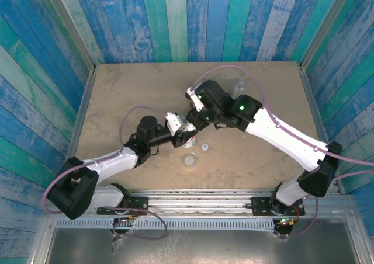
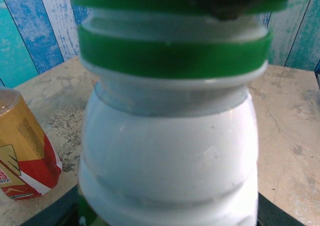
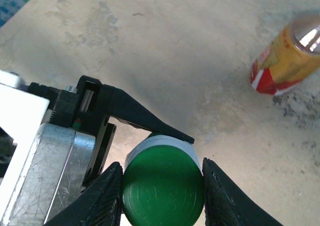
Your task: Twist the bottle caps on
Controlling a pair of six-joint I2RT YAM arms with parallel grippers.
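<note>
- Top external view: the table (image 1: 128, 100) carries it all, and both arms meet over the white bottle (image 2: 167, 156) near its middle.
- White bottle is clamped around its body by the left gripper (image 1: 180, 129), jaws tight on it, so it can't spin under the twisting.
- Gold-and-red drink can waits apart from the white bottle.
- Green cap (image 3: 161, 195) sits on the white bottle's mouth, pinched by the right gripper (image 3: 162, 183) for turning. Bare neck shows below it, so I'd say it's not fully down.
- Grey cap (image 1: 189, 159) and tiny white cap (image 1: 205, 146) lie near the white bottle, parked for later.
</note>
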